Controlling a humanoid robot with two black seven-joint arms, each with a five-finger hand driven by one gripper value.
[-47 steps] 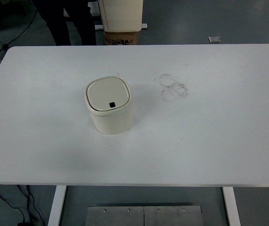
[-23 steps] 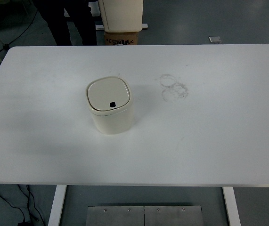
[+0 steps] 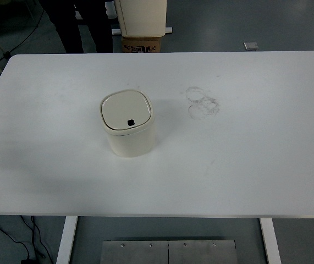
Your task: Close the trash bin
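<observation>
- No robot hand or arm shows anywhere in the head view, so whether the fingers are spread, curled or gripping anything cannot be told.
- Nearest the camera, the white rectangular table [image 3: 244, 181] has a bare front strip, with its metal legs and a grey plate below the near edge.
- Left of the table's middle stands the small cream plastic trash bin with rounded corners [image 3: 129, 124], upright and well apart from every edge — a spot that looks reachable from either side.
- Its flat cream lid [image 3: 126, 109] appears to lie level in the rim, with a small black square latch [image 3: 131, 122] on the near side; judged from this, the bin already looks closed, or very nearly so.
- Right of the bin and slightly farther back, faint grey ring-shaped scuff marks [image 3: 203, 103] stain the tabletop, not touching the bin.
- Beyond the far edge are a person's dark trouser legs [image 3: 74, 25] and a cream cabinet on a cardboard box [image 3: 142, 22] — both off the table.
</observation>
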